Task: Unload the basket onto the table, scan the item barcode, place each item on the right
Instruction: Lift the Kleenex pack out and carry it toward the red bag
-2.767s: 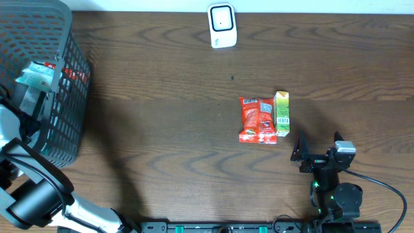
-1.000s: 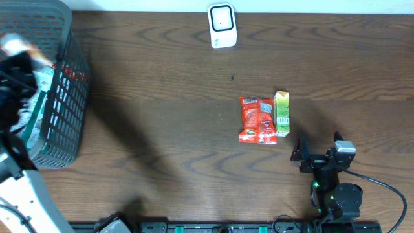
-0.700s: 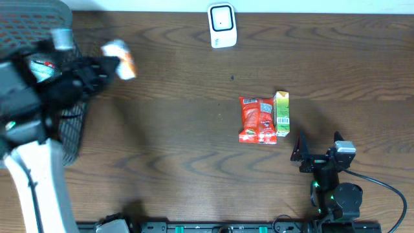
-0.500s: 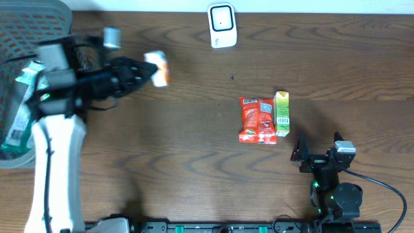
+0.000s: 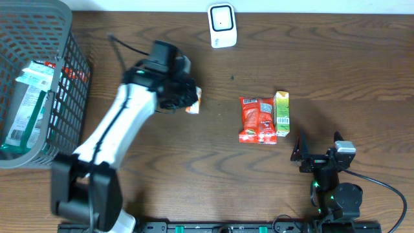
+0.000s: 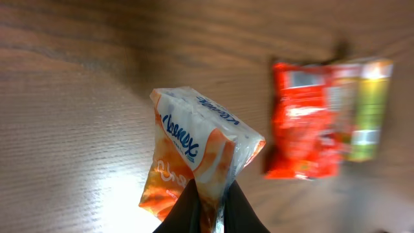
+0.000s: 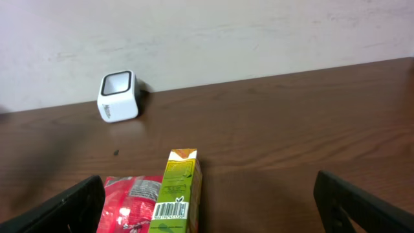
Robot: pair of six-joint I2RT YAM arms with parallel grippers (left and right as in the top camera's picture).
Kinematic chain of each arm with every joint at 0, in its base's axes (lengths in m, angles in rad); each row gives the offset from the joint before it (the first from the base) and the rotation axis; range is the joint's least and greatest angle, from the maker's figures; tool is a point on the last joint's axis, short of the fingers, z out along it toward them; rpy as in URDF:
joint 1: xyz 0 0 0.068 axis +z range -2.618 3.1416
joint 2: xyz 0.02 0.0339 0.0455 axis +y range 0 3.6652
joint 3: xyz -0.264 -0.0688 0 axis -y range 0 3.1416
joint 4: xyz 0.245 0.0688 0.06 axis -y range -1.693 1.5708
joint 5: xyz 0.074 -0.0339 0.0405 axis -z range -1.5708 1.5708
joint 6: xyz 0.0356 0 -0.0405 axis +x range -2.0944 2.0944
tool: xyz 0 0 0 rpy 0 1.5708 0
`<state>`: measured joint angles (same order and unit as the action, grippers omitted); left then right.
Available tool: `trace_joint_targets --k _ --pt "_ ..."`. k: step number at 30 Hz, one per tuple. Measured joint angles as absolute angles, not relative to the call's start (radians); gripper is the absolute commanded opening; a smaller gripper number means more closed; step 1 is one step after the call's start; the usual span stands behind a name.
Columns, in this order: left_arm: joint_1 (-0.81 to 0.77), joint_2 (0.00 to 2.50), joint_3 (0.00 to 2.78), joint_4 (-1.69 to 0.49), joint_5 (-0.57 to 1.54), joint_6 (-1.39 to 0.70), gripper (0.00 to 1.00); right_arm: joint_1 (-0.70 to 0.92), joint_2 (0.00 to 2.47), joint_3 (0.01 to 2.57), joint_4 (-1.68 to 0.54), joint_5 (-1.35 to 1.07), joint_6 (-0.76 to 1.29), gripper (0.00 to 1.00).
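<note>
While the left gripper (image 6: 210, 208) is clamped on one end of the orange-and-white plastic-wrapped tissue pack (image 6: 200, 149), the pack's length runs straight out from the grip. The white box-shaped scanner (image 5: 221, 24) lies well beyond it, slightly right; the right gripper (image 5: 318, 142), spread wide, sits farther off.

Tissue pack (image 5: 193, 102) mostly hidden under left arm (image 5: 116, 122) from overhead; its bottom cut off by wrist view's edge. Red snack bag (image 6: 304, 120) and green carton (image 6: 365, 107), right of pack: blurred, print unreadable. Basket (image 5: 68, 97), left of pack: cropped at edge.
</note>
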<state>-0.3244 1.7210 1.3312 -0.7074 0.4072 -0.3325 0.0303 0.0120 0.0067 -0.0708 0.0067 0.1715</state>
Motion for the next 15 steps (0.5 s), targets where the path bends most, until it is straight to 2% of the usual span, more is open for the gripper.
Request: trace_joint_targets --k 4,6,7,10,15 --pt "-0.399 1.809 1.331 -0.675 0.317 -0.34 0.09 0.03 0.012 0.007 -0.071 0.007 0.171 0.99" --pt "-0.427 1.845 1.331 -0.65 0.286 -0.345 0.15 0.03 0.012 0.007 -0.071 0.007 0.171 0.99" --pt "-0.447 1.872 1.331 -0.634 0.264 -0.351 0.24 0.03 0.012 0.007 -0.071 0.007 0.171 0.99" --pt "-0.476 1.907 1.331 -0.596 0.232 -0.368 0.7 0.03 0.012 0.007 -0.071 0.007 0.171 0.99" --pt "-0.488 1.908 1.331 -0.561 0.23 -0.372 0.74 0.03 0.012 0.007 -0.071 0.007 0.171 0.99"
